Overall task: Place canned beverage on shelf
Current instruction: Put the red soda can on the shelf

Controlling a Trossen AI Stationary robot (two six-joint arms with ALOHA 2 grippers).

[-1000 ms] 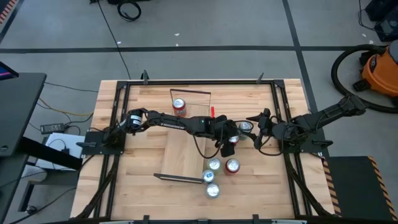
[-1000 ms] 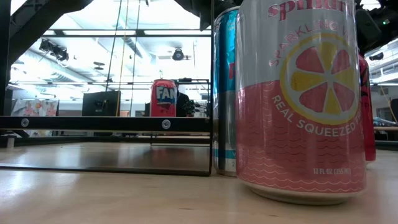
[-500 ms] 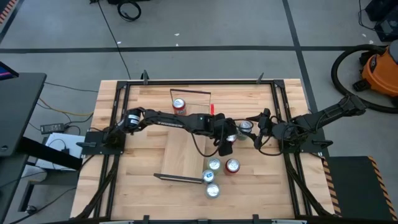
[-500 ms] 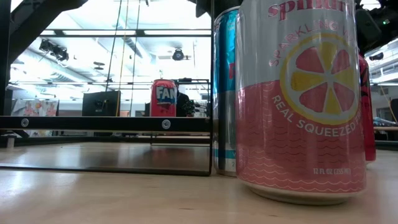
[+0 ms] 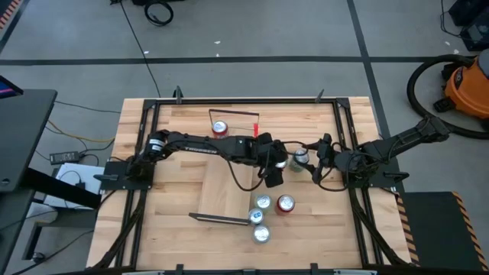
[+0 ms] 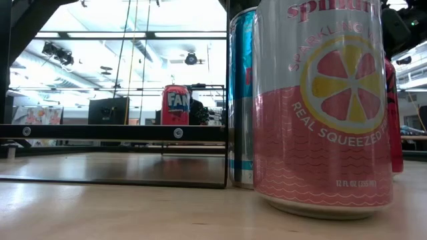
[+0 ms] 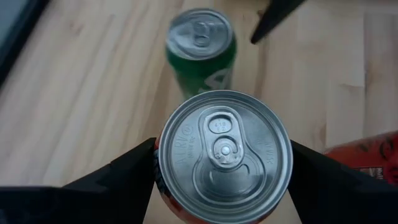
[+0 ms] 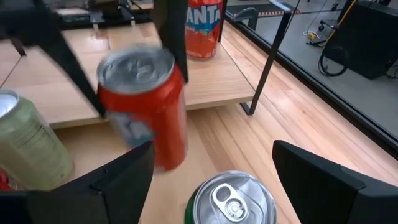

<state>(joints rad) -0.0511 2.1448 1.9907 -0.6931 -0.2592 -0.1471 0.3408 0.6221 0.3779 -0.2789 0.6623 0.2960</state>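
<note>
My left gripper (image 5: 275, 162) reaches across the table's middle and is shut on a red can (image 8: 146, 106), whose silver top fills the left wrist view (image 7: 224, 152). A green can (image 5: 300, 156) stands on the table just beyond it. My right gripper (image 8: 214, 180) is open, its fingers on either side of the green can (image 8: 233, 196) without touching it. The shelf plank (image 5: 229, 176) lies left of both grippers. A red Fanta can (image 5: 220, 128) stands on the shelf's far end. My left gripper pinches the red can between its two fingers, on opposite sides of its upper wall just under the rim (image 7: 160, 163). The fingers (image 8: 177, 50) come from above, pointing down. The can stays nearly upright and looks lifted clear of the table.
Several cans stand by the shelf's near end (image 5: 263, 202), and two of them fill the low view (image 6: 320, 107). A pale green can (image 8: 28, 143) stands close beside the red can. Black wire frames (image 5: 233, 112) close the shelf's short ends.
My left gripper has carried the red can a little toward the table's far edge and left, toward the shelf, keeping it upright. The green can and my right gripper have kept still.
</note>
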